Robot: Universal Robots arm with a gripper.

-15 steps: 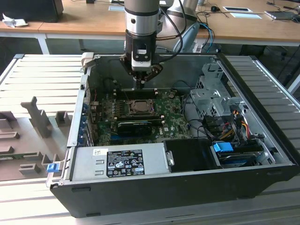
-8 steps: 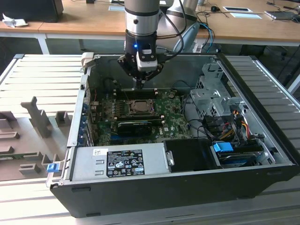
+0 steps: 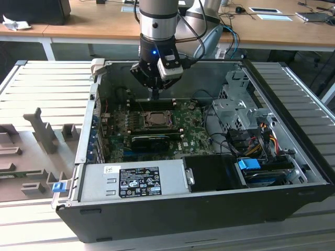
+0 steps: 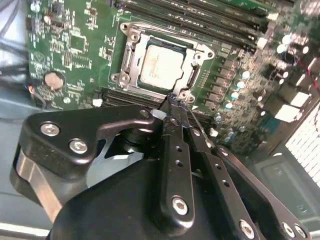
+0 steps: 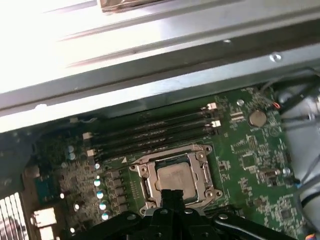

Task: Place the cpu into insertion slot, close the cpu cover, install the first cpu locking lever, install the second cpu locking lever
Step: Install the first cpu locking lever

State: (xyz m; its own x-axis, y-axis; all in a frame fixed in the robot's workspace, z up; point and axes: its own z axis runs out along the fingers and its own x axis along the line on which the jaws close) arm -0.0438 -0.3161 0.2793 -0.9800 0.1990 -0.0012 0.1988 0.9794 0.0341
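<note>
The cpu (image 4: 161, 67) (image 5: 175, 177) lies flat in the insertion slot (image 3: 156, 119) on the green board. Its dull silver top shows through the window of the cpu cover (image 4: 129, 56) (image 5: 202, 174), which lies down over it. My gripper (image 4: 173, 101) (image 5: 172, 192) (image 3: 155, 96) hangs several centimetres above the socket. Its two dark fingers (image 4: 176, 150) are pressed together, shut. A thin metal rod (image 4: 196, 122) runs beside the fingertips; it is not pinched.
The board sits deep inside an open black computer case (image 3: 209, 214). Memory slots (image 5: 155, 132) run along one side of the socket, and a long black card (image 3: 152, 140) lies on the other. Cables and a drive cage (image 3: 235, 112) fill the exterior view's right.
</note>
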